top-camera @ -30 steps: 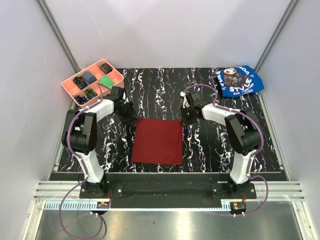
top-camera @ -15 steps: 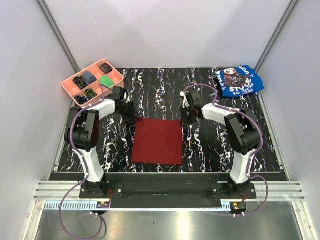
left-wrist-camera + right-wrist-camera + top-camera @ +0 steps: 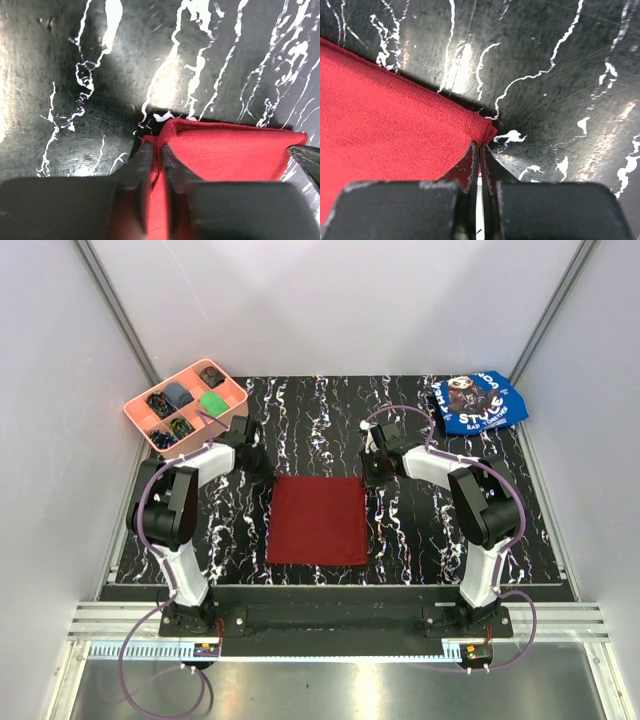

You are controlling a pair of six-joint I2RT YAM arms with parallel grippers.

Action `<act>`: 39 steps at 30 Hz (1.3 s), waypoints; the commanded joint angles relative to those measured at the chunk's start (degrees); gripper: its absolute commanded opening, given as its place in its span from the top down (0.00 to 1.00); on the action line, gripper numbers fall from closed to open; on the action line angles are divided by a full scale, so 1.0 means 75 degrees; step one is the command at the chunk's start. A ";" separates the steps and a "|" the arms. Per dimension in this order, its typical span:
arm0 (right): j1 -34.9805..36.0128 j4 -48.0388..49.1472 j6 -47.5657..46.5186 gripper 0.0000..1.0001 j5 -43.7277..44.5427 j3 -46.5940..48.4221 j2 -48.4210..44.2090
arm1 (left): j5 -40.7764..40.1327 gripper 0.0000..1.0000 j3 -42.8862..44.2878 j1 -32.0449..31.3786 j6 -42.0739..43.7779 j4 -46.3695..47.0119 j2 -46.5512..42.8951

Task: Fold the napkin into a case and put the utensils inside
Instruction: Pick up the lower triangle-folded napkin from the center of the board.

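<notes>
Left pincer (image 3: 159, 150): nearly shut, with a ridge of red cloth nipped between its two fingers. It has the far left corner of the napkin (image 3: 225, 155).
Right pincer (image 3: 480, 150): fingers pressed together with only a sliver of gap, tips biting the very point of the far right corner. The hold looks thin from where I stand.
Both arms from above: the left pincer (image 3: 260, 466) and the right pincer (image 3: 372, 472) each sit at a far corner, arms angled inward.
Napkin (image 3: 318, 520): lies flat in the middle of the table (image 3: 420, 530), between the two arms, a near-square dark red patch. Along its far edge the cloth looks doubled over, so I take it for layered already.
Utensils: I can't spot any cutlery in these views.
Around it: pink tray (image 3: 150, 405) at the far left, well apart; blue printed cloth (image 3: 480, 402) at the far right, also well apart.
Step in hand: I'd say gripping both far corners for another fold; the case is not yet a narrow strip.
Next move calls for: lifting both corners together, level and at one pace, carrying them across and laying edge on edge. The right corner could slip out if pulled unevenly.
</notes>
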 commanded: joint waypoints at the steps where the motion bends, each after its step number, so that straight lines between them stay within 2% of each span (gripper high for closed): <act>1: -0.0095 -0.0451 -0.0100 0.87 0.0773 0.0298 0.0035 | -0.0632 0.70 -0.0073 -0.0007 -0.0087 0.0219 -0.0430; 2: -0.0083 -0.0603 -0.0088 0.77 0.0843 0.0357 -0.0035 | -0.0643 0.56 -0.0166 -0.0008 -0.0064 0.0183 -0.0605; 4: -0.0083 -0.1118 0.0040 0.64 0.1286 0.0462 -0.0350 | -0.0712 0.51 -0.0236 -0.0008 0.0100 -0.0038 -0.0886; 5: -0.0071 -0.1283 0.0099 0.54 0.1579 0.0463 -0.0653 | -0.0783 0.47 -0.0318 -0.0008 0.0135 -0.0167 -0.1259; 6: -0.0071 -0.1690 0.0308 0.50 0.1895 0.0474 -0.0796 | -0.0865 0.43 -0.0354 -0.0008 0.0205 -0.0447 -0.1483; 8: 0.0033 -0.2103 0.0520 0.42 0.2623 0.0556 -0.1239 | -0.1076 0.41 -0.0505 -0.0008 0.0241 -0.0730 -0.2312; 10: 0.0256 -0.2560 0.1117 0.38 0.3254 0.0615 -0.1557 | -0.1683 0.42 -0.0518 0.0051 0.0090 -0.1478 -0.2935; 13: 0.1098 -0.2842 0.2358 0.34 0.3258 0.0801 -0.1945 | -0.3136 0.41 -0.0483 0.0074 -0.0286 -0.2557 -0.4271; 15: 0.1754 -0.3017 0.3304 0.33 0.3467 0.1047 -0.1864 | -0.3594 0.41 -0.0600 0.0086 -0.0473 -0.2862 -0.5279; 17: 0.2540 -0.2972 0.3730 0.33 0.3271 0.1563 -0.1398 | -0.3643 0.40 -0.0833 0.0086 -0.0590 -0.2957 -0.6159; 20: 0.2952 -0.2750 0.4515 0.40 0.2393 0.1998 -0.0683 | -0.3328 0.38 -0.1103 0.0086 -0.0580 -0.2958 -0.6887; 22: 0.3232 -0.2598 0.4903 0.48 0.2542 0.1870 -0.0586 | -0.2883 0.38 -0.1174 0.0086 -0.0428 -0.2969 -0.7039; 25: 0.3444 -0.2503 0.4834 0.58 0.2602 0.1460 -0.0598 | -0.2250 0.40 -0.1198 0.0086 0.0111 -0.3027 -0.6959; 26: 0.3549 -0.2410 0.4811 0.75 0.2567 0.1296 -0.0725 | -0.2132 0.40 -0.1221 0.0086 0.0275 -0.3051 -0.6923; 29: 0.3609 -0.2047 0.4775 0.92 0.2297 0.0266 -0.1170 | -0.1466 0.41 -0.1420 0.0086 0.0463 -0.2958 -0.6830; 33: 0.3609 -0.2011 0.5021 0.93 0.2437 -0.1068 -0.1640 | -0.0364 0.41 -0.1666 0.0086 0.0616 -0.2561 -0.6724; 39: 0.3130 -0.2245 0.4893 0.92 0.2988 -0.1846 -0.1922 | -0.0104 0.39 -0.1690 0.0086 0.0815 -0.2325 -0.6782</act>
